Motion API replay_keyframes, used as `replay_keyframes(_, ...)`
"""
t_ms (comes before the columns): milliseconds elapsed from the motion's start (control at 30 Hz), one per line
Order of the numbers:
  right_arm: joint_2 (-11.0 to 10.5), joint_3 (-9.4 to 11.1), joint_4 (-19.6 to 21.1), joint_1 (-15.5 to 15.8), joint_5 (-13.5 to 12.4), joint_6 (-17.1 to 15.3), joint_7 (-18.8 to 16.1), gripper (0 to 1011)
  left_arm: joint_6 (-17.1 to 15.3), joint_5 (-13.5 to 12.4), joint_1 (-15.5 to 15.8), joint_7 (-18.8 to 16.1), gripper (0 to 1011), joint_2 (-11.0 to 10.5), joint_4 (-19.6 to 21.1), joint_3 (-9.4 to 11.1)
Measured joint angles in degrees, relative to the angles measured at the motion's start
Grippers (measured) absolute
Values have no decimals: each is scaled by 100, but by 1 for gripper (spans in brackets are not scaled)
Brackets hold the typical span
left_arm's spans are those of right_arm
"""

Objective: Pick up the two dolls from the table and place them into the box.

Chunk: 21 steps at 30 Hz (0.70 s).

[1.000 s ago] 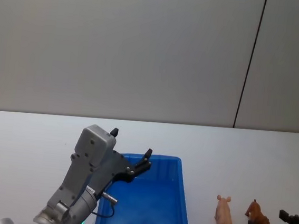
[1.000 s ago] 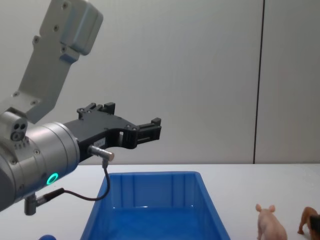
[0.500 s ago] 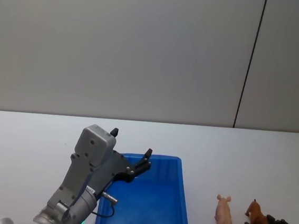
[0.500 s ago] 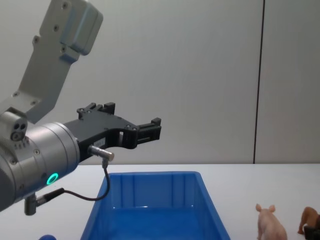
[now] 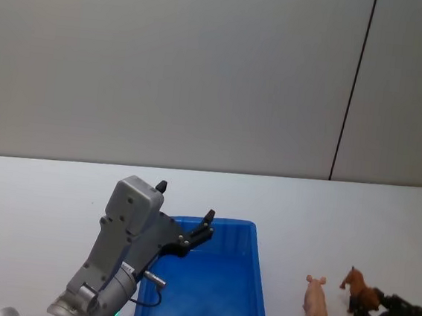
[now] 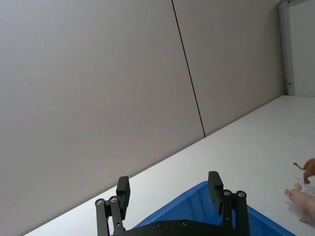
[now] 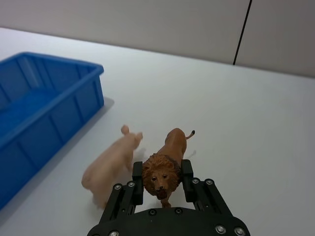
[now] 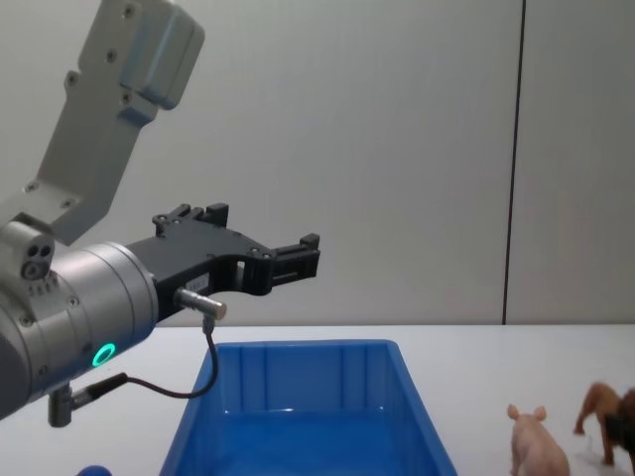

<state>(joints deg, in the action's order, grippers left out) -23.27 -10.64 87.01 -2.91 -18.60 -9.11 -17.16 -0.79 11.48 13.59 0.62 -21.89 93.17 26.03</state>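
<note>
The brown lion (image 7: 173, 143) is held by its head between the fingers of my right gripper (image 7: 162, 170), which is shut on it. In the chest view the lion (image 8: 598, 409) stands on the white table (image 5: 340, 215) at the far right. The pale pink pig (image 5: 316, 310) stands on the table just left of the lion (image 5: 360, 290), right of the blue box (image 5: 260, 297). My left gripper (image 5: 186, 202) hovers open and holding nothing over the box's far left corner; its fingers spread wide in the left wrist view (image 6: 169, 182).
A grey wall with a dark vertical seam (image 5: 352, 89) rises behind the table. The box interior (image 8: 308, 436) holds nothing. Open tabletop lies behind the box and the pig (image 7: 110, 164).
My right gripper has closed on the lion, shifting it a little left. The pig, the box and the left arm have not moved.
</note>
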Motion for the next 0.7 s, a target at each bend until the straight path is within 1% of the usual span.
replay_keyframes(167, -2, 10, 136, -71, 48, 79, -32, 430, 0, 0, 0, 0, 1001, 0, 0, 0)
replay_keyframes(333, 19, 9, 246, -195, 85, 110, -170, 430, 0, 0, 0, 0, 1001, 0, 0, 0)
replay_keyframes(533, 120, -54, 321, -456, 131, 90, -513, 430, 0, 0, 0, 0, 1001, 0, 0, 0)
replay_keyframes(567, 120, -54, 321, -456, 131, 90, -513, 430, 0, 0, 0, 0, 1001, 0, 0, 0)
replay_keyframes(700, 239, -135, 312, -662, 167, 14, -790, 430, 0, 0, 0, 0, 1001, 0, 0, 0)
